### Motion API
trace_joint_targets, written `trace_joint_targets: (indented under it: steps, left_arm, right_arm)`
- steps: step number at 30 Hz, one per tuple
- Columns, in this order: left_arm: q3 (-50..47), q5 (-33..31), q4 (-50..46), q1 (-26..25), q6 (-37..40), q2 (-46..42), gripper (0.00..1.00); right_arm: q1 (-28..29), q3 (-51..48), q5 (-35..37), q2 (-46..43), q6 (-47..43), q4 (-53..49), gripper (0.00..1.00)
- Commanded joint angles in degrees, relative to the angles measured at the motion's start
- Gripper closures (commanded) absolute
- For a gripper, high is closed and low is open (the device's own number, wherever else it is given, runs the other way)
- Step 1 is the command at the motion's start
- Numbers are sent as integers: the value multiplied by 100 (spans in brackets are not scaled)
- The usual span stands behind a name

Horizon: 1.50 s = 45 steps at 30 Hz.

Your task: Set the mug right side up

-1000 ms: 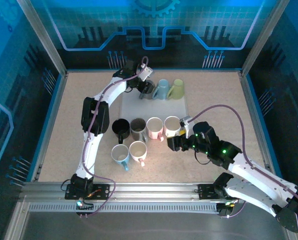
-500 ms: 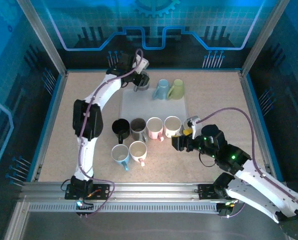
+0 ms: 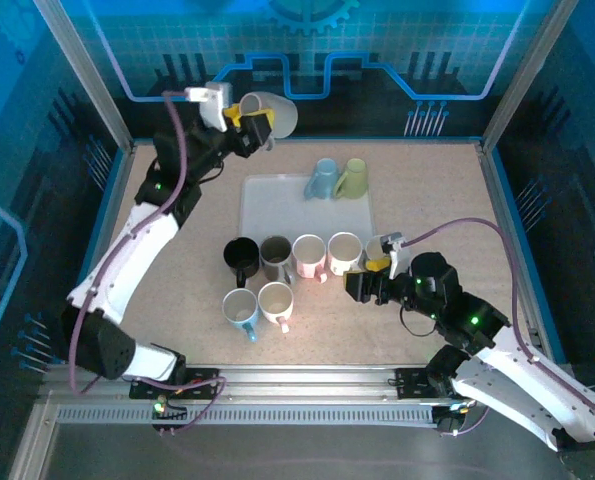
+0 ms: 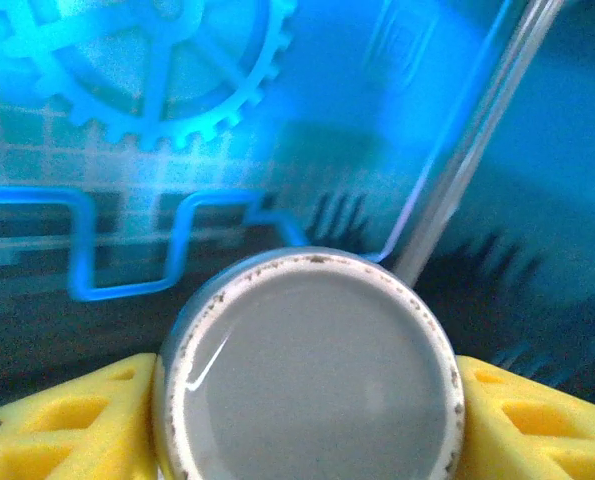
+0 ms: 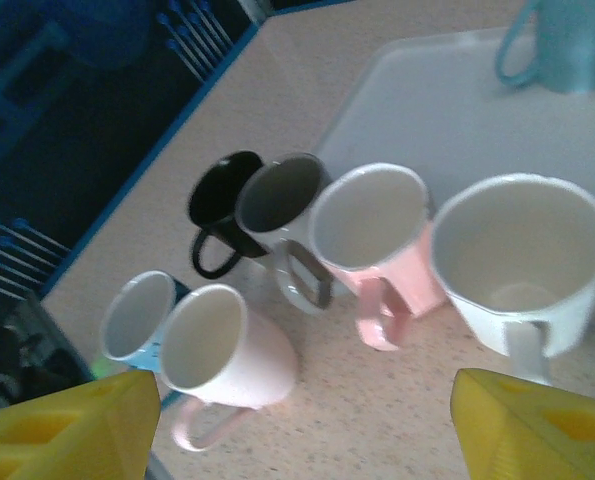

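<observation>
My left gripper (image 3: 254,121) is raised high over the table's back left, shut on a grey mug (image 3: 274,113) that lies tilted on its side in the air. In the left wrist view the mug (image 4: 312,370) presents a round grey face with a pale speckled ring, and a yellow finger (image 4: 62,425) presses on each side of it. My right gripper (image 3: 363,288) hangs open and holds nothing just right of the mug rows; its yellow fingertips (image 5: 537,420) frame bare tabletop in the right wrist view.
A white tray (image 3: 277,205) at the back centre carries a light blue mug (image 3: 323,178) and a green mug (image 3: 353,177). In front stand a black (image 3: 241,256), grey (image 3: 275,255), pink (image 3: 309,254) and white mug (image 3: 343,250), then a blue-white (image 3: 240,308) and pale pink one (image 3: 275,300).
The left arm has lifted the grey mug off the tray's back edge, up and toward the back left. The right arm has shifted slightly right; its jaws stay open.
</observation>
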Motion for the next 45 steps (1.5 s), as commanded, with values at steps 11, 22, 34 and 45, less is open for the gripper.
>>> trace_joint_targets:
  steps: [11,22,34,45]
  left_arm:
    - [-2544,398,4957,-1003,-3618,-750,60]
    - [-3245,574,5418,-1409,-3607,-1276,60]
    - [-3559,745,5412,-1545,-3489,-1488,61]
    - [-3885,728,5213,-1620,-3344,-1712,58]
  right_arm:
    - [-60,-266,-1202,759,1382,3931,16]
    - [-236,-78,-1931,2043,2472,6456,14]
    - [-289,274,-2160,2637,2882,7059,29]
    - [-315,198,-1863,2653,3039,7000,98]
